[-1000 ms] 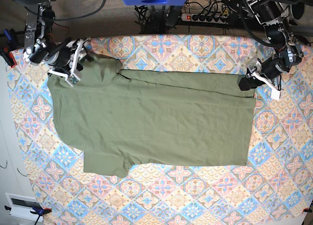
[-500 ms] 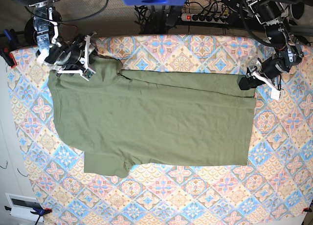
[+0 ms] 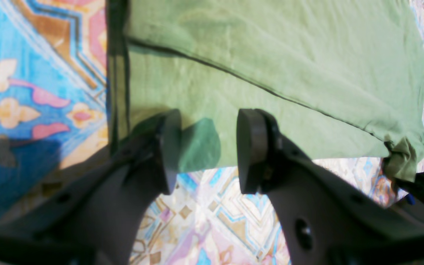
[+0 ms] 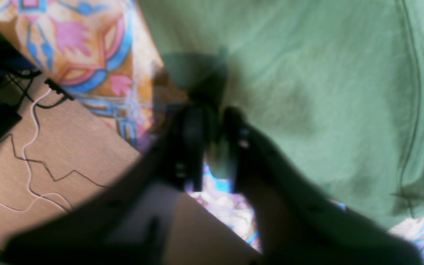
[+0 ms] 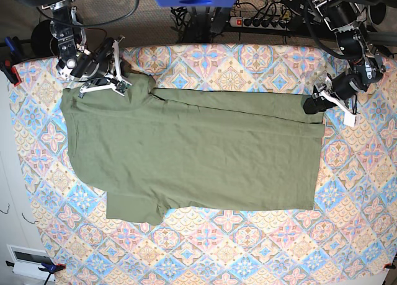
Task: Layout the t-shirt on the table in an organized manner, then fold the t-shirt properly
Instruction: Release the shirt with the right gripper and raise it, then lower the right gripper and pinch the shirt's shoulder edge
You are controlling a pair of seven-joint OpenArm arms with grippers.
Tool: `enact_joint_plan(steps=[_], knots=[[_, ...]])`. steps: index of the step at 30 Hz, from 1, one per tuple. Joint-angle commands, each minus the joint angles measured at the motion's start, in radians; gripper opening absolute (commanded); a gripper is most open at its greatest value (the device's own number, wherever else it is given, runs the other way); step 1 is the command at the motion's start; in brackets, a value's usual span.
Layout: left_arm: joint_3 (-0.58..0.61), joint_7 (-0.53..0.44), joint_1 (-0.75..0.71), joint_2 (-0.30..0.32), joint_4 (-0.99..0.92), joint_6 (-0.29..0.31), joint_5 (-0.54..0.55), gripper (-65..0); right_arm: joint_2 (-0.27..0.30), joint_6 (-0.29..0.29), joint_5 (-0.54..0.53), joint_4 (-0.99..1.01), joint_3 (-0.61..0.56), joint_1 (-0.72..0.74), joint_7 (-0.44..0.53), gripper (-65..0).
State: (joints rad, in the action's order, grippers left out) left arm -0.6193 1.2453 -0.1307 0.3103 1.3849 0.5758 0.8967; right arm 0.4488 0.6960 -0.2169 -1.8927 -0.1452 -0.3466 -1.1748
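Note:
The olive-green t-shirt [image 5: 198, 155] lies flat across the table [image 5: 248, 248], hem at the right, sleeves at the left. My left gripper [image 5: 312, 105] sits at the hem's far corner. In the left wrist view it [image 3: 208, 147] is open, fingers apart over the t-shirt's [image 3: 271, 55] edge and the table's cloth [image 3: 31, 73]. My right gripper [image 5: 121, 80] is at the far sleeve. In the blurred right wrist view it [image 4: 214, 147] is nearly closed with green fabric of the t-shirt [image 4: 307, 92] between the fingers, at the table's far edge [image 4: 87, 44].
A power strip with cables [image 5: 260, 21] lies behind the table. A clamp [image 5: 11, 71] grips the table's left edge. Carpet with loose wires [image 4: 31, 147] is just beyond the table edge by my right gripper. A white box [image 5: 28, 260] sits at lower left.
My right gripper has moved right and slightly toward the table's far edge along the sleeve, turning as it went. My left gripper and the shirt's body have stayed in place.

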Motion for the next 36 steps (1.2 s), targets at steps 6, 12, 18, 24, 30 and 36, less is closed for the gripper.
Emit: enact_joint_plan(steps=[6, 12, 18, 24, 30, 36], knots=[[-0.004, -0.014, 0.012, 0.016, 0.015, 0.005, 0.025, -40.5, 0.014, 0.002, -0.005, -0.024, 0.015, 0.007, 0.005, -59.8], [-0.004, -0.014, 0.009, 0.016, 0.015, 0.005, 0.025, -40.5, 0.011, 0.002, -0.017, -0.029, 0.143, 0.005, 0.003, -59.8], [-0.004, -0.014, 0.009, 0.016, 0.015, 0.005, 0.025, -40.5, 0.011, 0.002, -0.164, -0.038, 0.290, 0.027, -0.004, -59.8], [-0.004, -0.014, 0.012, 0.014, 0.015, 0.005, 0.025, -40.5, 0.011, 0.002, -0.238, -0.032, 0.316, 0.146, -0.007, -59.8], [-0.004, -0.014, 0.009, 0.014, 0.015, 0.005, 0.025, -40.5, 0.011, 0.002, -0.238, -0.029, 0.310, 0.231, -0.037, -59.8], [-0.004, -0.014, 0.009, 0.014, 0.015, 0.005, 0.025, -40.0, 0.012, 0.002, -0.238, -0.040, 0.256, 0.186, -0.121, -53.0]])
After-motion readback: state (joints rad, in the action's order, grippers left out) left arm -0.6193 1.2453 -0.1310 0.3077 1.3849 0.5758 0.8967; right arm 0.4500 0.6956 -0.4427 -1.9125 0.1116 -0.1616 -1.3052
